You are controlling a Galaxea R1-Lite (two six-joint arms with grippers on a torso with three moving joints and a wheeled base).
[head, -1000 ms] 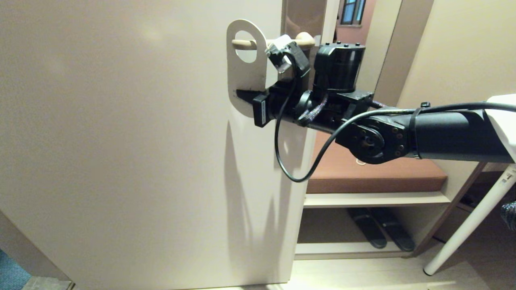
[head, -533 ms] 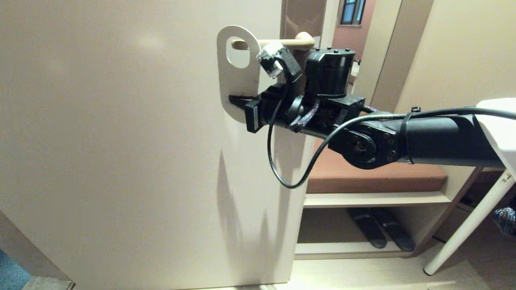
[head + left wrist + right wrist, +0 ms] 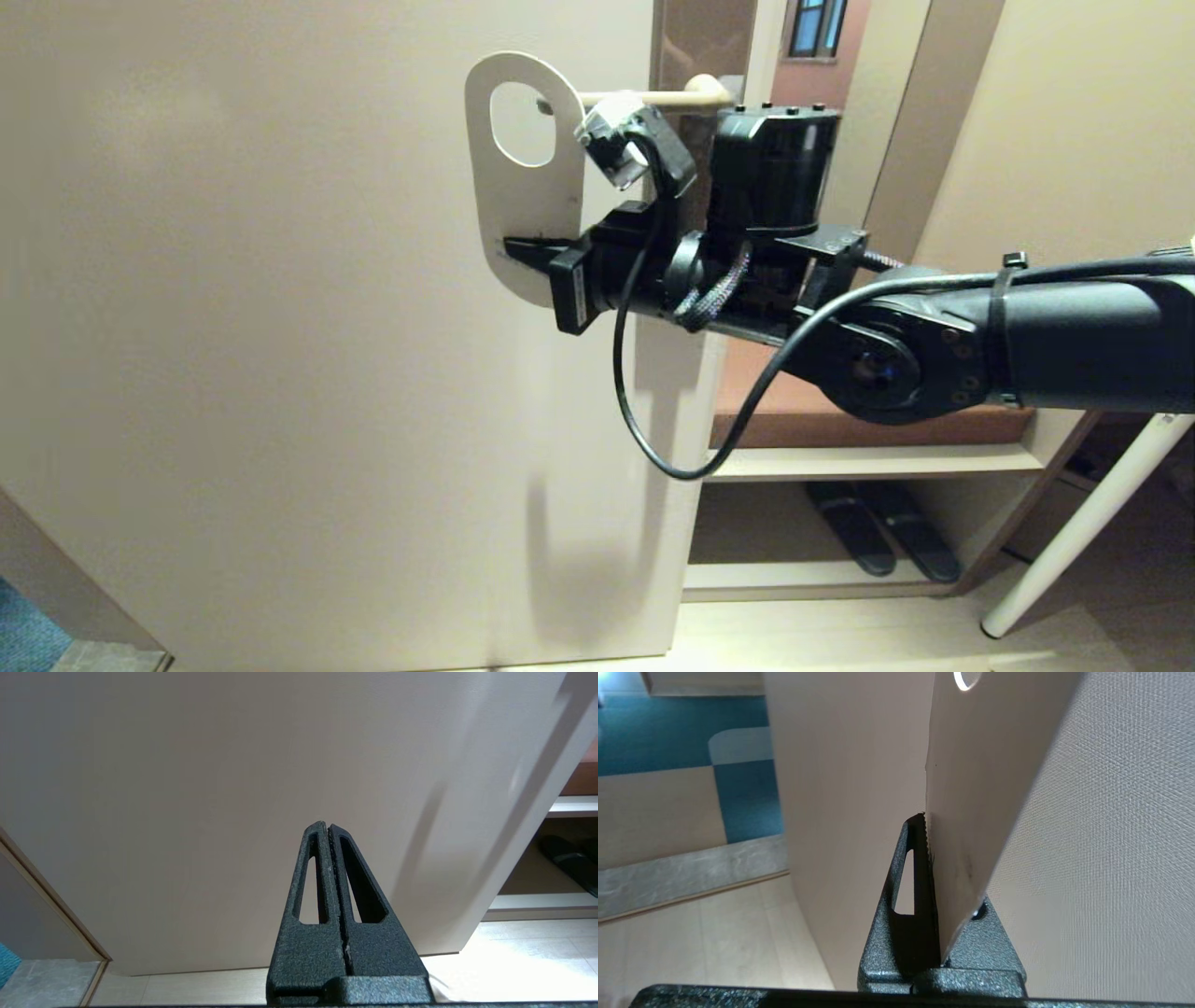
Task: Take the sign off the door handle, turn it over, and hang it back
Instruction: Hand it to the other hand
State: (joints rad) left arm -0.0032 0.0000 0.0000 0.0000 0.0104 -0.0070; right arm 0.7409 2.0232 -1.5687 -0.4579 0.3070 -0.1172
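White card is what the right gripper [image 3: 525, 254] has clenched between its fingers; it grasps the sign [image 3: 521, 201] by the lower part, in front of the door [image 3: 280, 327]; the plain pale side faces the head camera, and no lettering can be read on it. The oval hole of the sign stands just beside the free tip of the door handle [image 3: 644, 97]; the bar does not seem to pass through the hole, so I judge that the sign is already off, or only at the very end of the lever. The step in hand is therefore the taking off. The next move calls for carrying the card clear of the tip, then rotating the wrist so that the other face comes forward, without loosening the pinch; a thin card can slip or bend. The left gripper [image 3: 329, 868] is closed on nothing and points at the lower door, idle. To the right an open shelf [image 3: 868, 462] holds a pair of dark slippers [image 3: 882, 537] in its lower compartment.
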